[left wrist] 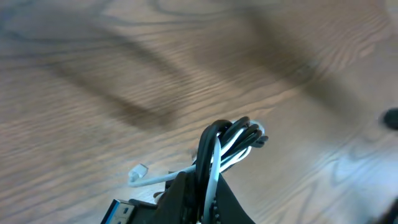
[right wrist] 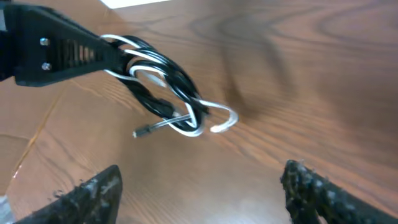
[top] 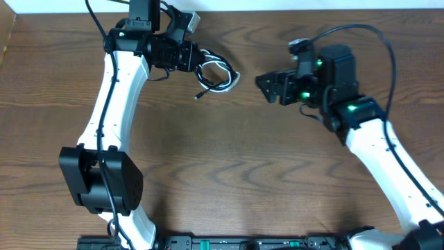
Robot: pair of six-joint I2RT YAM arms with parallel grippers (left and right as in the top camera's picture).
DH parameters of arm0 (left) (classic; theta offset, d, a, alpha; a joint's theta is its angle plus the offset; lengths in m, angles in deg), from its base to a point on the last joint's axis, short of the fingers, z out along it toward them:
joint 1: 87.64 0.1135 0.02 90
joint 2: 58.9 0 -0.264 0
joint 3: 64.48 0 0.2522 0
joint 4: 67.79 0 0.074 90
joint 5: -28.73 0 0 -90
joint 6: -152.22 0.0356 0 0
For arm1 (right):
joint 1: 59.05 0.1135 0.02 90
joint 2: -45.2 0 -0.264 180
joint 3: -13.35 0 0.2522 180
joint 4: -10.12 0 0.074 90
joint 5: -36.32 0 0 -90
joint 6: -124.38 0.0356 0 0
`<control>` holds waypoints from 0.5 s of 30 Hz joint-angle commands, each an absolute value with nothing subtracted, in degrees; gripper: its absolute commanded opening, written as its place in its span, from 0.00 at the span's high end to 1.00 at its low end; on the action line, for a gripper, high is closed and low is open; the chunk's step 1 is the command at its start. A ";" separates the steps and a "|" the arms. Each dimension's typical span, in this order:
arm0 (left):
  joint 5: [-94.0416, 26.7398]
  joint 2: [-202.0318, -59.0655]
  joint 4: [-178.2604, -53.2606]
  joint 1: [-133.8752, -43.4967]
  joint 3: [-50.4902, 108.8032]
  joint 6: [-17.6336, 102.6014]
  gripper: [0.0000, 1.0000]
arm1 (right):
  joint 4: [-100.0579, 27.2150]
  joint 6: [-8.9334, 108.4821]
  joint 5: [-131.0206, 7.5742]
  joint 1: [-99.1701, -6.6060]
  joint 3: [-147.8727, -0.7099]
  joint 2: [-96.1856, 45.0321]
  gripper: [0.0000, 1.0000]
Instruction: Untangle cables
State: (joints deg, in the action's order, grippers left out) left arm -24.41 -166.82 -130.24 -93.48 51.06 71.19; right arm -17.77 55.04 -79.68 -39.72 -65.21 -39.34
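While the left gripper (top: 197, 60) pinches the coiled black cable (right wrist: 169, 79) and white cable (right wrist: 221, 123) together over the table (top: 222, 173), the right gripper (top: 266, 85), jaws spread, faces them. Untangling looks barely started, and the next move probably calls for grasping the loose white end.

In the upper middle of the overhead frame, the cables (top: 218, 75) sit in the left end effector (top: 200, 62). The right end effector (top: 266, 85) is apart at their right, above the surface (top: 229, 160).

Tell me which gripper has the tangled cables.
The left gripper: it is shut on the tangled bundle of thin black and white cords. The right gripper stands open, apart from the bundle, holding nothing.
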 commanded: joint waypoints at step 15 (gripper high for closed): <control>-15.01 -166.86 -128.80 -93.51 51.84 48.88 0.93 | -15.60 69.86 -66.91 -33.07 -66.24 -43.66 0.36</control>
